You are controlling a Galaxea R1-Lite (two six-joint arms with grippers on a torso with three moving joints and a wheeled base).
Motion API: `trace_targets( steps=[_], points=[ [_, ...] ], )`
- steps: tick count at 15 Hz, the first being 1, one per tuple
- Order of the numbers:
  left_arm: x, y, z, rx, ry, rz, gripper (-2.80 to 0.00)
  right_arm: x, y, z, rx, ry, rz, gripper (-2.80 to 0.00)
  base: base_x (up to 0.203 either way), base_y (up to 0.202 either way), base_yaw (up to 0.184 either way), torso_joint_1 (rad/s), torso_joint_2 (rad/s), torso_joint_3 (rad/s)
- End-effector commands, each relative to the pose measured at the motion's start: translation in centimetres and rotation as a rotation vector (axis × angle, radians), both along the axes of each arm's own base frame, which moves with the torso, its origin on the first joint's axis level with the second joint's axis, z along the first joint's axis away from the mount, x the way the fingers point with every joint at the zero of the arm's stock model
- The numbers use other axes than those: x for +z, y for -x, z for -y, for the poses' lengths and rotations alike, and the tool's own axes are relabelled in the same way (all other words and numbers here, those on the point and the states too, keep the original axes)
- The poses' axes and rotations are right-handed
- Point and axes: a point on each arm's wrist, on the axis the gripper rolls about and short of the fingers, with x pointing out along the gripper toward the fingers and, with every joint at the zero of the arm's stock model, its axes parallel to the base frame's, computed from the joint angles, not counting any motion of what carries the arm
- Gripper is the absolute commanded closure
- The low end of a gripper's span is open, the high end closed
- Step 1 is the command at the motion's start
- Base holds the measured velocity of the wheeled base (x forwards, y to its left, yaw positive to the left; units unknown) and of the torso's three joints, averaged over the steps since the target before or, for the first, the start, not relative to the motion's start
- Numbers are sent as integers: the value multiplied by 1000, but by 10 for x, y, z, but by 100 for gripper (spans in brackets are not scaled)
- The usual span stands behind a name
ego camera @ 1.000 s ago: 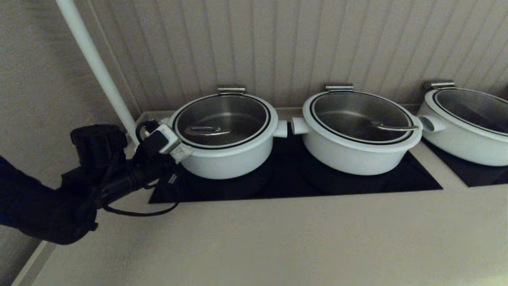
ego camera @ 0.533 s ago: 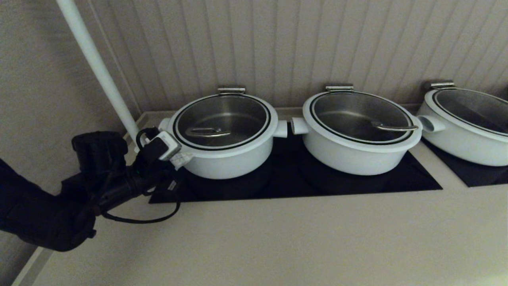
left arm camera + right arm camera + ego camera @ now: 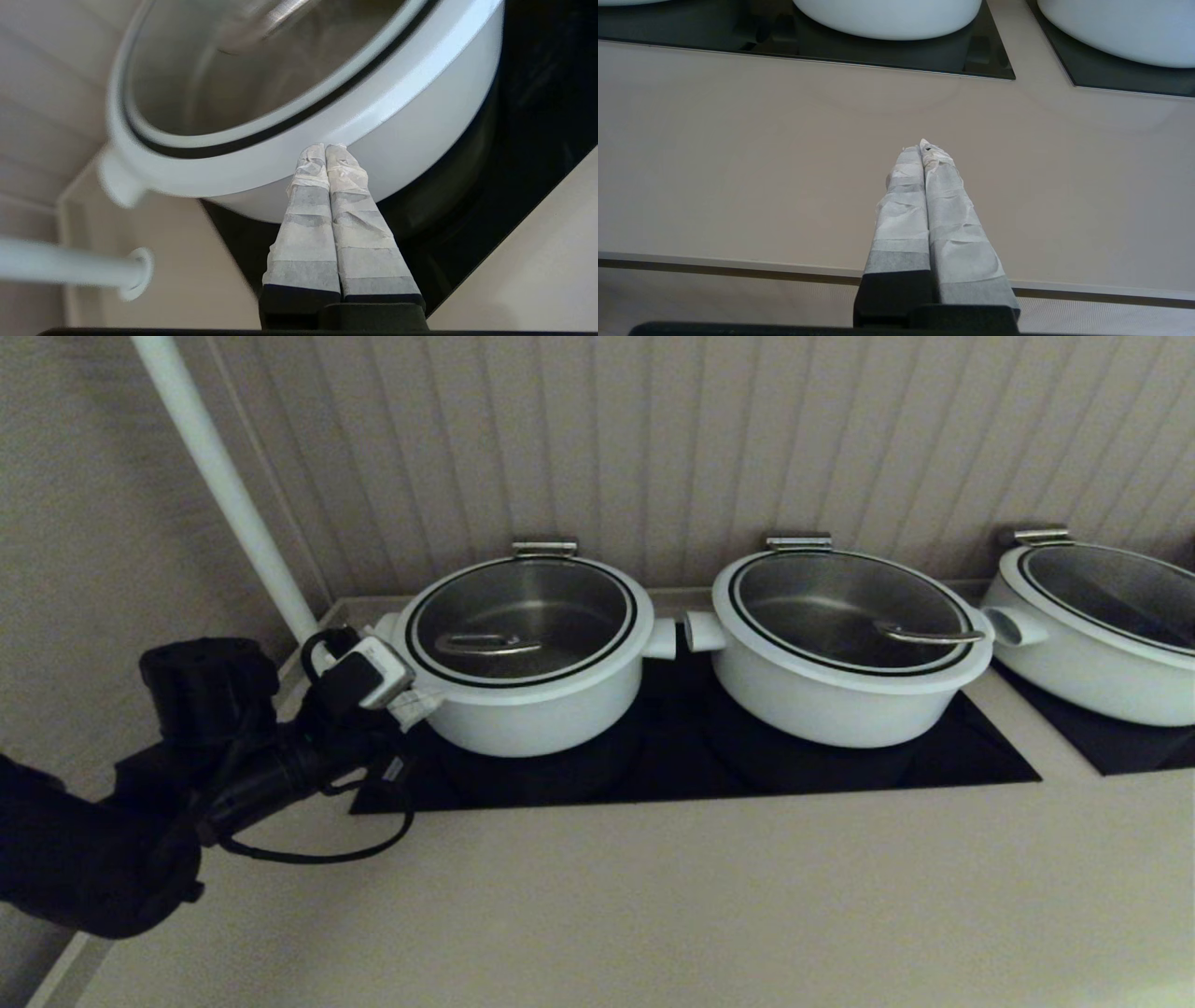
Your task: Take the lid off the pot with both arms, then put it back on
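The pot (image 3: 551, 719) is the deep white one at the left of the black cooktop. The lid (image 3: 560, 607), glass with a white rim and a steel loop handle (image 3: 481, 642), sits closed on it. My left gripper (image 3: 415, 705) is shut and empty, with its tips at the pot's front-left side just under the lid's rim. In the left wrist view the left gripper (image 3: 325, 147) points at the pot's white wall (image 3: 411, 126) below the lid (image 3: 224, 84). My right gripper (image 3: 923, 145) is shut and empty above the beige counter near its front edge, out of the head view.
Two wider white pots (image 3: 840, 700) (image 3: 1083, 672) with lids stand to the right on black cooktops (image 3: 672, 765). A white pole (image 3: 224, 485) rises just left of the pot. A panelled wall stands close behind. The beige counter (image 3: 653, 896) spreads in front.
My left arm has shifted a little to the left and its gripper has drawn slightly back along the pot's side. The lid and pots have not moved.
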Motion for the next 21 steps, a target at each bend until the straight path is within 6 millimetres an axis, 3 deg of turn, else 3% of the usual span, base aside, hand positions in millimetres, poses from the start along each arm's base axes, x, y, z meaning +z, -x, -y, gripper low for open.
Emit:
trace_targets(
  steps=[1, 7, 15, 21],
  points=[
    [15, 18, -4, 5, 8, 49, 0, 0, 0, 0, 1, 1, -3, 0, 0, 0, 0, 0, 0, 0],
    [29, 52, -17, 98, 20, 95, 0, 0, 0, 0, 1, 1, -3, 0, 0, 0, 0, 0, 0, 0],
    [16, 122, -59, 288, 16, 88, 0, 0, 0, 0, 1, 1, -3, 0, 0, 0, 0, 0, 0, 0],
    [4, 168, -64, 448, 71, 80, 0, 0, 0, 0, 1, 1, -3, 0, 0, 0, 0, 0, 0, 0]
  ],
)
